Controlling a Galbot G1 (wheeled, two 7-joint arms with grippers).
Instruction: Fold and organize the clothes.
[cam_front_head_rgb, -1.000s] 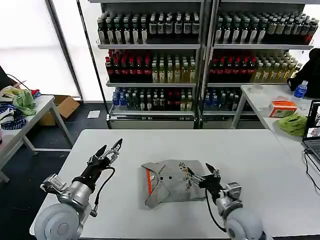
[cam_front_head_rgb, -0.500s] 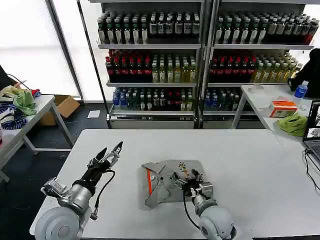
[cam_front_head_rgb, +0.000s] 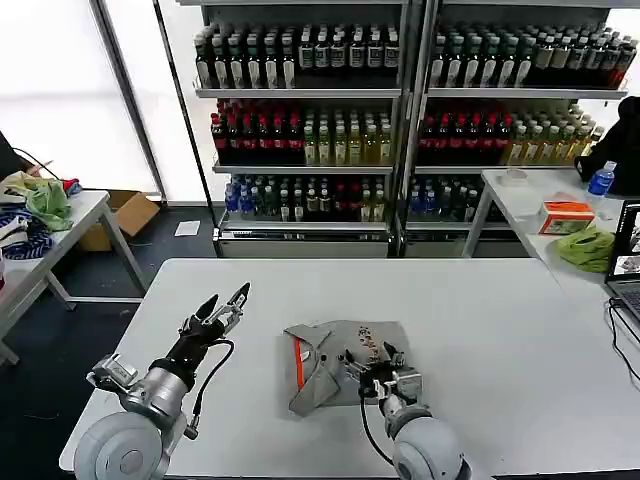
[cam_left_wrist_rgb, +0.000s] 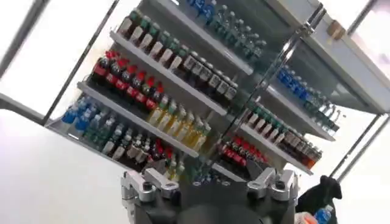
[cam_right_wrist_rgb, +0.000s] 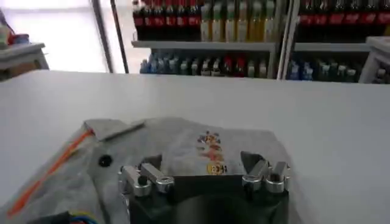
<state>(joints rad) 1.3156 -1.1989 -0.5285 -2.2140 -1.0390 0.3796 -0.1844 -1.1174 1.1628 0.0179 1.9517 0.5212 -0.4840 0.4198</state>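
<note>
The white surface (cam_front_head_rgb: 480, 310) takes up most of the scene, and it looks to have been chosen for its room: a garment can be spread flat on it with space on every side for both arms to reach in. Behind it stands a wall of shelves (cam_front_head_rgb: 400, 120) packed with bottled drinks, which have nothing to do with the job.

The shirt (cam_front_head_rgb: 335, 365) lies near the middle of the surface, a light grey piece already gathered into a rough rectangle. Its collar and an orange strip (cam_front_head_rgb: 298, 365) are toward the robot's left, and the small multicoloured chest print (cam_right_wrist_rgb: 210, 152) faces up. The sides seem to have been tucked inward, so I would judge the folding partly done, with the bundle still lumpy at the collar end.

The right pincer (cam_front_head_rgb: 374, 362) sits low over the near part of the shirt, right by the print, its fingers apart and closed on nothing. From its own wrist view the fabric lies right under the fingertips and spreads out past them. That placement suits taking an edge or pressing a fold flat.

The left pincer (cam_front_head_rgb: 224, 308) is held clear of the shirt, off to the robot's left, raised and pointing toward the shelves. Its fingers are spread too, presumably waiting out of the way until needed.
</note>
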